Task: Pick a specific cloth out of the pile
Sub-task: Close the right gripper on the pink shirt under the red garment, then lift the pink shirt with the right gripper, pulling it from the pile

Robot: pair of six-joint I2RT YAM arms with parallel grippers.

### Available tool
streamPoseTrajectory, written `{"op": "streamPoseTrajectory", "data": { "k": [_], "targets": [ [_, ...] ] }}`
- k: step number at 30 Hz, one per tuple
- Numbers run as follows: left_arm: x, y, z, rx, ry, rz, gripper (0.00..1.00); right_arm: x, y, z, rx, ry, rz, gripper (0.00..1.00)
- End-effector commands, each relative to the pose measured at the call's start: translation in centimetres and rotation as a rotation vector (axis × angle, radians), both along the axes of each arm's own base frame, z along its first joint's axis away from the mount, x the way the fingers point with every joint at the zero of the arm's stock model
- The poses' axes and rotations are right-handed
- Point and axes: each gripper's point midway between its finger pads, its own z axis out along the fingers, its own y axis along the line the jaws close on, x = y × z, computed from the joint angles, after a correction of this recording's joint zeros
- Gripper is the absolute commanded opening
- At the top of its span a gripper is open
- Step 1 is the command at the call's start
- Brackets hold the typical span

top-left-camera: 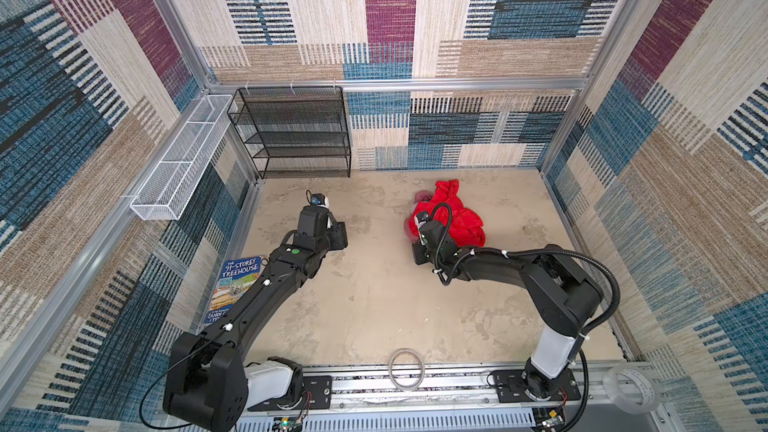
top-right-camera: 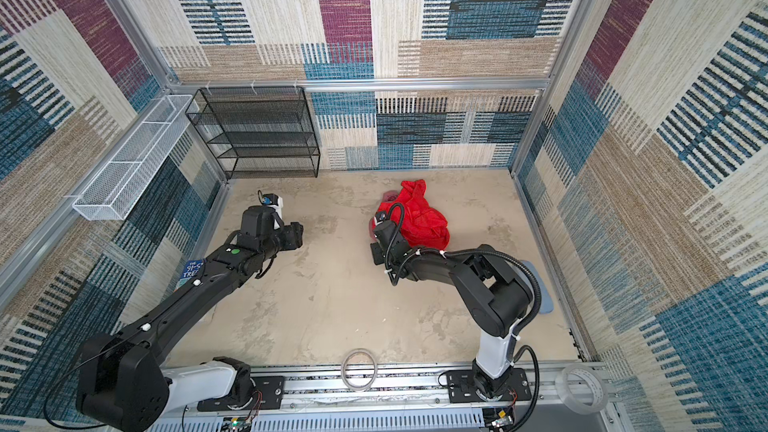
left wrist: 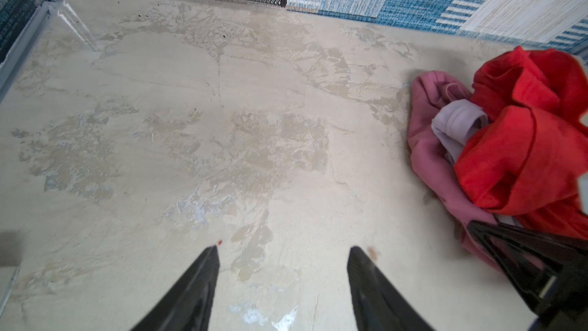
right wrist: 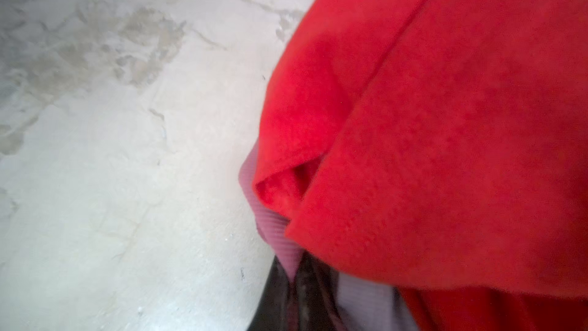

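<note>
The pile lies at the back right of the floor, and a bright red cloth covers most of it. The dusty pink cloth sticks out from under the red one on the pile's left side, with a pale lilac-grey cloth tucked between them. My right gripper is at the pile's near-left edge, shut on a fold of the pink cloth. My left gripper hovers open over bare floor, well left of the pile and holding nothing.
A black mesh shelf stands against the back wall at the left. A white wire basket hangs on the left wall. A book lies beside the left arm. Two tape rolls sit at the front rail.
</note>
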Motion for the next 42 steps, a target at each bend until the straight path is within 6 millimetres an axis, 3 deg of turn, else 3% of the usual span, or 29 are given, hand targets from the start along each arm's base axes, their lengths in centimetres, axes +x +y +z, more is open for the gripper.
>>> {"op": "streamPoseTrajectory", "data": {
  "k": [1, 9, 19, 27, 42],
  "targets": [
    [0.1, -0.1, 0.7, -0.016, -0.023, 0.0, 0.68, 0.3, 0.0, 2.0, 0.059, -0.024, 0.006, 0.0],
    [0.9, -0.6, 1.6, -0.028, -0.038, -0.013, 0.68, 1.4, -2.5, 6.6, 0.184, -0.072, -0.01, 0.0],
    [1.1, -1.2, 2.3, -0.074, -0.051, -0.019, 0.67, 2.4, -7.1, 11.4, 0.198, -0.185, -0.07, 0.0],
    [0.4, -0.9, 2.6, -0.087, -0.056, -0.009, 0.67, 2.8, -9.6, 13.6, 0.23, -0.223, -0.109, 0.0],
    [-0.6, -0.3, 3.1, -0.053, -0.065, -0.015, 0.67, 4.0, -14.3, 15.7, 0.281, -0.271, -0.217, 0.0]
  ]
}}
